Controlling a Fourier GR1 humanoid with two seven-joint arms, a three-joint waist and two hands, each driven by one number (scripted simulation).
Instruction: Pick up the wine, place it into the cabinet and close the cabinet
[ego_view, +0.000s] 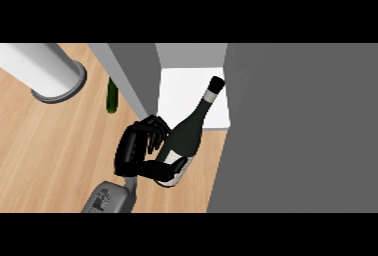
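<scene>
The hand (140, 150) curls round the wine bottle's (188, 132) lower body, neck tilted into the open cabinet (193, 95). The risk, I judge — the bottle could clip the door (295, 125) or tip over on the shelf.

White cylinder (46, 70) and green cucumber (112, 96) on wooden counter (52, 150)

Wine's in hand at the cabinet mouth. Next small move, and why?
Probably ease the wine bottle further forward into the cabinet. The hand is curled round the bottle's lower body, over the wooden counter; only the neck reaches over the white shelf, the base does not. The grey door stands open at the right, so closing comes later.
</scene>
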